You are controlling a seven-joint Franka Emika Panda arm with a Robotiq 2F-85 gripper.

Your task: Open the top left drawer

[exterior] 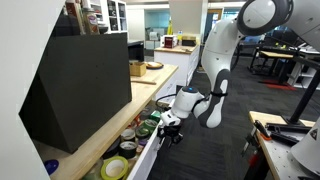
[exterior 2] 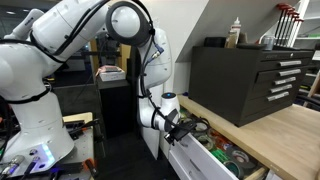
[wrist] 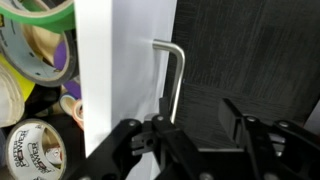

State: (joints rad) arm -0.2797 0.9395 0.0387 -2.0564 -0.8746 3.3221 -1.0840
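The top left drawer (exterior: pixel 152 152) is a long, shallow white drawer under the wooden counter. It stands pulled out in both exterior views (exterior 2: pixel 193 163) and holds several tape rolls (wrist: pixel 35 150). In the wrist view its flat white front (wrist: pixel 130 60) carries a slim silver bar handle (wrist: pixel 177 80). My gripper (wrist: pixel 195 122) is at the drawer front, with its fingers spread apart. The handle's end lies just beside one finger and nothing is clamped. The gripper also shows in both exterior views (exterior: pixel 170 122) (exterior 2: pixel 186 128).
A black tool chest (exterior: pixel 80 85) (exterior 2: pixel 245 75) stands on the wooden counter (exterior: pixel 105 132) (exterior 2: pixel 285 130) above the drawer, with bottles (exterior 2: pixel 235 32) on top. Dark carpet (wrist: pixel 250 50) lies in front of the drawer. A workbench (exterior: pixel 285 140) stands across the aisle.
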